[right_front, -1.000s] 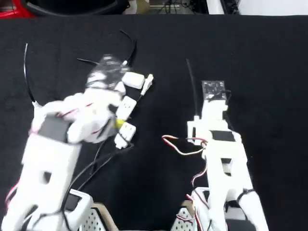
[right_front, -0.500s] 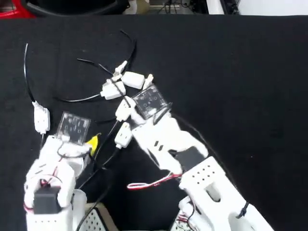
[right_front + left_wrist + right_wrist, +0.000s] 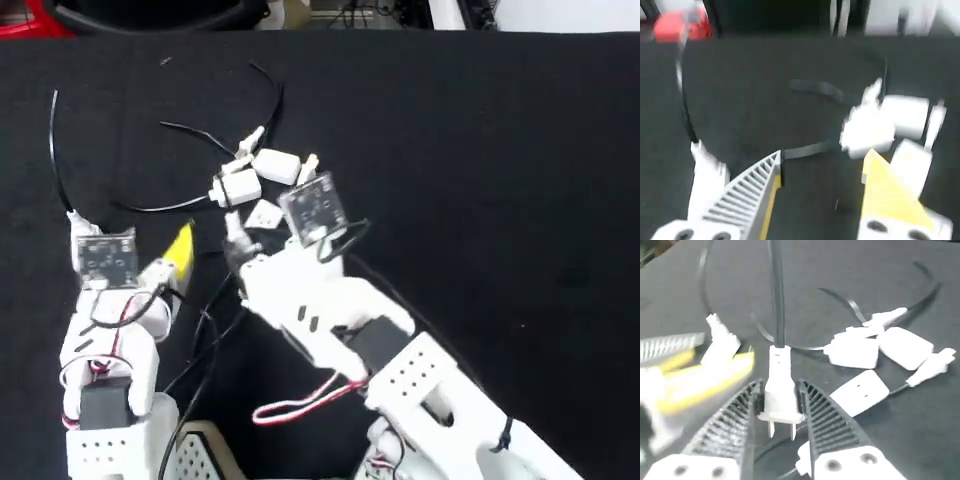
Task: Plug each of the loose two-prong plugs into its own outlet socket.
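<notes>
Barely begun, I judge: the right gripper (image 3: 780,387) clamps a two-prong plug (image 3: 778,402), prongs bare, the left gripper (image 3: 822,162) gapes empty, and the nearby outlet socket (image 3: 860,392) sits unfilled.

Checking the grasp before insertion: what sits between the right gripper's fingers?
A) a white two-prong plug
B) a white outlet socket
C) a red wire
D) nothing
A: in the right wrist view the right gripper is shut on a white two-prong plug, whose black cord trails away over the table.

High view looks down on the table (image 3: 500,150); both wrist views closely share the sockets (image 3: 855,351).
</notes>
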